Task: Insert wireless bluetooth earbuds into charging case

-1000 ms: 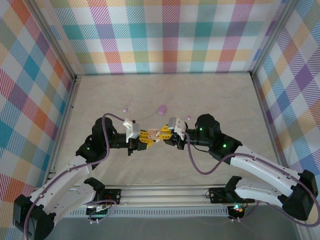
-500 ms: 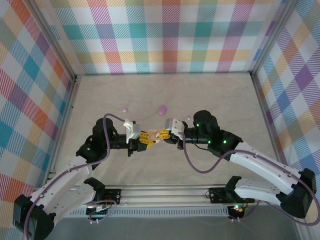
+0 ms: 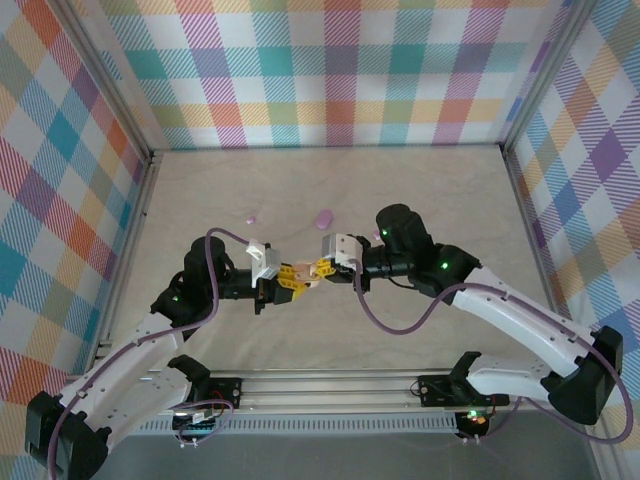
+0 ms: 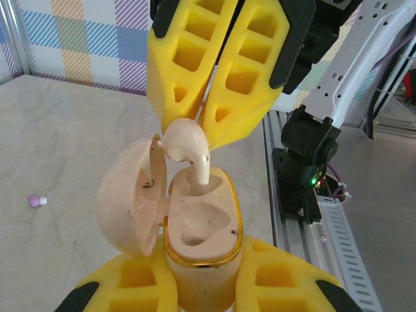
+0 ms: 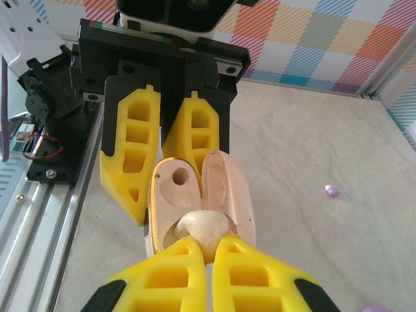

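Over the last second the right arm has swung in toward 9 o'clock, and the right gripper (image 4: 194, 129) has pinched the cream-white plastic earbud (image 4: 186, 142). Its stem pokes into the 12 o'clock socket of the open cream gold-rimmed charging case (image 4: 195, 224), which the left gripper (image 4: 201, 289) is squeezing. I'd push straight along the socket with no twist, then let go. Can't tell how deep the stem sits, and the small purple bud (image 4: 36, 201) at 9 o'clock is too tiny to make out.

Bright, even, diffuse light in all views. Faint soft shadows on tabletop (image 3: 450, 200). Top view sharp; wrist views slightly soft up close, mild wide-angle stretch at edges.
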Action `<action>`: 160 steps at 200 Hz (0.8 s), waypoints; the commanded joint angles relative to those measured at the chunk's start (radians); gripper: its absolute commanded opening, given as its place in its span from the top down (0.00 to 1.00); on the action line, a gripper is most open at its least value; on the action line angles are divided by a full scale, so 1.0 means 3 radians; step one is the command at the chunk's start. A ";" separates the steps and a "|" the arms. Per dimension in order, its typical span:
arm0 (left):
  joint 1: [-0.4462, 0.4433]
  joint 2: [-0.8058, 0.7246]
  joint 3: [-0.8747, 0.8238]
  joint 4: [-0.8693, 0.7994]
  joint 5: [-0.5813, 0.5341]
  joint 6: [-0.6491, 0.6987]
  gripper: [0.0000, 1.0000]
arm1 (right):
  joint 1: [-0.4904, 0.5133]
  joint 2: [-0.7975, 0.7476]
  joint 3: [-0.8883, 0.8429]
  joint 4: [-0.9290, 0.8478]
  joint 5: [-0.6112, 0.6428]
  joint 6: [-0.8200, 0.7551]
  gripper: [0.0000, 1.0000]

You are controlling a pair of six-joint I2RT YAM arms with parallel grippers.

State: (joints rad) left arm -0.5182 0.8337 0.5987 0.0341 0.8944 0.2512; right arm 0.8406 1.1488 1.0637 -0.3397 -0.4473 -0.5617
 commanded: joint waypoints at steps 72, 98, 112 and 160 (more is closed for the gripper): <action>0.0030 -0.0084 0.0039 0.0229 0.0042 0.0023 1.00 | -0.0295 0.0057 0.0044 -0.0200 -0.0788 0.0253 0.94; 0.0030 -0.0094 0.0034 0.0212 0.0038 0.0022 1.00 | -0.0327 0.0094 0.0073 -0.0218 -0.0865 0.0244 0.94; 0.0030 -0.0100 0.0042 0.0201 0.0035 0.0017 1.00 | -0.0327 0.0139 0.0110 -0.0301 -0.0866 0.0183 0.94; 0.0030 -0.0089 0.0039 0.0196 0.0037 0.0015 1.00 | -0.0328 0.0299 0.0293 -0.0651 -0.0835 -0.0045 0.94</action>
State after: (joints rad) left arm -0.5182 0.8234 0.5987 0.0425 0.8963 0.2512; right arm 0.7444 1.2175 1.1194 -0.4213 -0.6647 -0.5175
